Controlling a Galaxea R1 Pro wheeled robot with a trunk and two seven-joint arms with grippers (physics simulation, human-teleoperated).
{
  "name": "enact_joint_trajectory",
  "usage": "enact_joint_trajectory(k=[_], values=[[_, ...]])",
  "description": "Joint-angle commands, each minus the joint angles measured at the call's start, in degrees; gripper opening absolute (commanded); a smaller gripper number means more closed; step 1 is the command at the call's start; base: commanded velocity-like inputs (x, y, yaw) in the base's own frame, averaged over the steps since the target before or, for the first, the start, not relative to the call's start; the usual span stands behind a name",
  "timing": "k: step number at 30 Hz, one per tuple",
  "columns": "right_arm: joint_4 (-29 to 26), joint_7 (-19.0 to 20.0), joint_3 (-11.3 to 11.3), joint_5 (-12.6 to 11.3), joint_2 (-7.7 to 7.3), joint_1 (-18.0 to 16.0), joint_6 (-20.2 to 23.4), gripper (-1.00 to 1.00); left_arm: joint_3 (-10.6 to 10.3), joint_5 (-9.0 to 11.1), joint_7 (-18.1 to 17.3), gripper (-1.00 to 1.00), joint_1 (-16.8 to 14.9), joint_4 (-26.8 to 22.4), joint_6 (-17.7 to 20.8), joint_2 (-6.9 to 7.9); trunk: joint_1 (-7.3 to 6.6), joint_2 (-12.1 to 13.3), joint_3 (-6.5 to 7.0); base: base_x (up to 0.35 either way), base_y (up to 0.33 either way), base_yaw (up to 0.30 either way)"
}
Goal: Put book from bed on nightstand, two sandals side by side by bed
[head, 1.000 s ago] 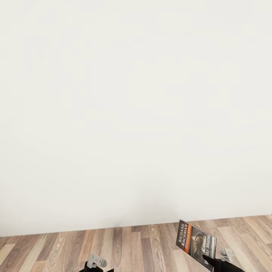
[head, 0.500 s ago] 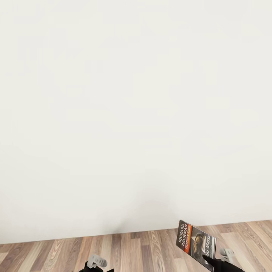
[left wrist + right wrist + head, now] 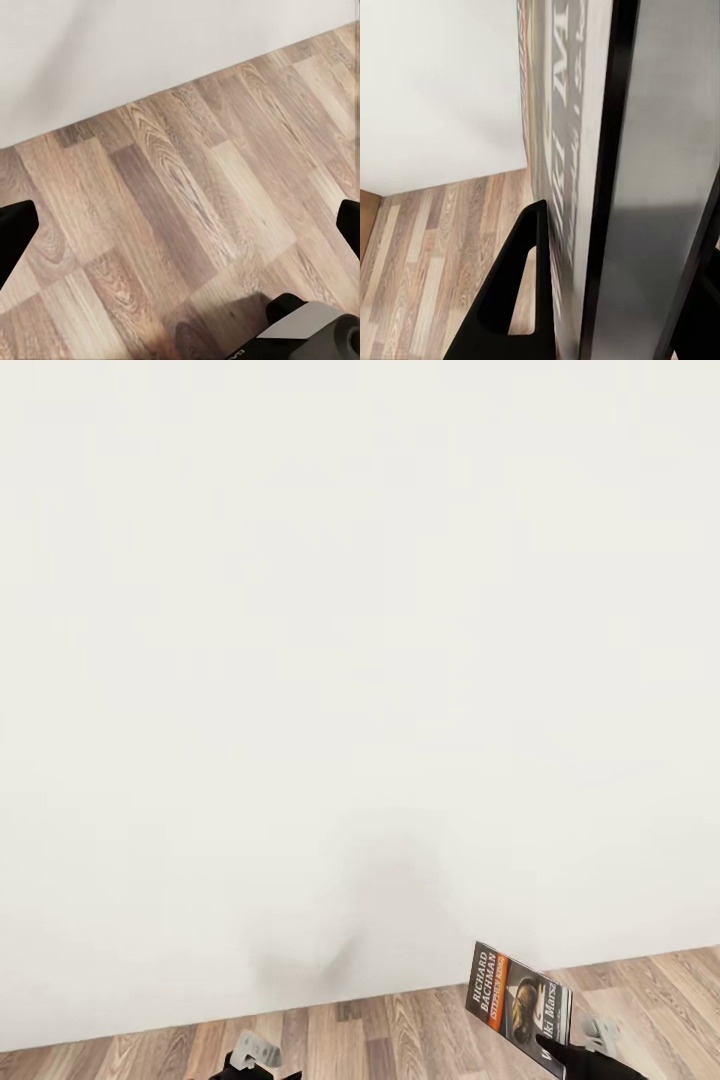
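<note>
The book, a thin paperback with a dark cover, an orange band and white lettering, is held upright and tilted over the wood floor at the lower right of the head view. My right gripper is shut on its lower edge. In the right wrist view the book stands edge-on, with a black finger pressed against its cover. My left gripper is open over bare floor planks, its fingertips wide apart with nothing between them. The bed, the nightstand and the sandals are out of view.
A plain white wall stands close in front, with a faint grey shadow low on it. A narrow strip of brown wood-plank floor runs along its foot. A grey and black part of the robot lies below the left gripper.
The whole view has shifted: the wall takes up more of the picture, the floor strip has sunk lower, and the shadow on the wall has grown. The book stays in the right gripper.
</note>
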Motion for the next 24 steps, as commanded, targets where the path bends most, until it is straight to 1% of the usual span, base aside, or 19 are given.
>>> enact_joint_trajectory(k=[1, 24], values=[[0.2, 0.2, 0.4, -0.4, 0.03, -0.1, -0.4, -1.0, 0.5, -0.6, -0.2, 1.0, 0.0, 0.0, -0.3, 0.01, 0.03, -0.1, -0.12, 0.026, 0.0, -0.273], [0.2, 0.2, 0.4, -0.4, 0.03, -0.1, -0.4, -1.0, 0.4, -0.6, -0.2, 1.0, 0.0, 0.0, -0.4, 0.01, 0.03, -0.1, -0.12, 0.002, 0.0, -0.281]])
